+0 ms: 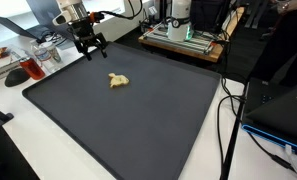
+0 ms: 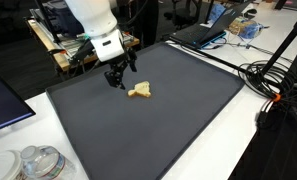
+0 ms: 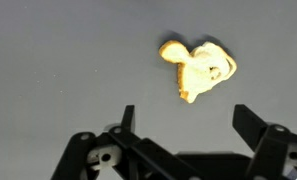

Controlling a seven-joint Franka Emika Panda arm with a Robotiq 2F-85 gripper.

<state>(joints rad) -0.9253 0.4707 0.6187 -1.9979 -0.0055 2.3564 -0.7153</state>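
Gripper (image 1: pixel 88 45) hangs spread open and empty, just beside small yellow piece of bread (image 1: pixel 117 80) on black mat (image 1: pixel 138 130) near the tabletop's robot-side edge; bread looks light, soft, lumpy, so pinch across its thick middle.

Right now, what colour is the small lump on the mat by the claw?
The small lump is pale yellow-tan, clearest in the wrist view.

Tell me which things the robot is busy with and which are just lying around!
Busy with:
- the gripper, open, close to the small yellow lump
- the dark mat that the lump lies on

Just lying around, off the mat:
- the laptop
- the cables
- the glass jar
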